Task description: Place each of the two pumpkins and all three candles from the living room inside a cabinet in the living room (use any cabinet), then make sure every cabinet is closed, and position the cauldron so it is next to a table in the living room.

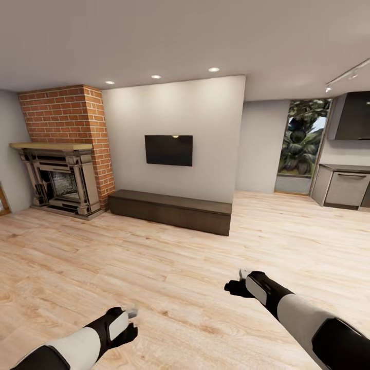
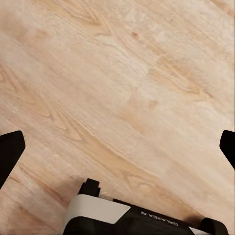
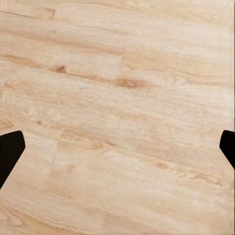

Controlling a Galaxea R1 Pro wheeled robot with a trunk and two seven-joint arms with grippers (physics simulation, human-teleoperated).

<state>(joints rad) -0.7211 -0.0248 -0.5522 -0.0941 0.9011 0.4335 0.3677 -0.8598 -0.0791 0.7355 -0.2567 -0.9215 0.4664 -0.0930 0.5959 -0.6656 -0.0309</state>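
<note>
Long low dark-brown cabinet (image 1: 172, 211), panels shut, against the wall beneath the TV (image 1: 168, 150)

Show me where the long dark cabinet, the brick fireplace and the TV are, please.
cabinet (image 1: 169, 210): head view, on its dark-brown front panels, which look closed.
fireplace (image 1: 64, 184): head view, on the firebox opening below the mantel.
TV (image 1: 168, 150): head view, on the middle of the black screen on the wall.

Your wrist views clip both pincers' fingers (image 2: 11, 152) (image 3: 10, 149) at the edges; kitchen units (image 1: 347, 187) cut off right.
</note>
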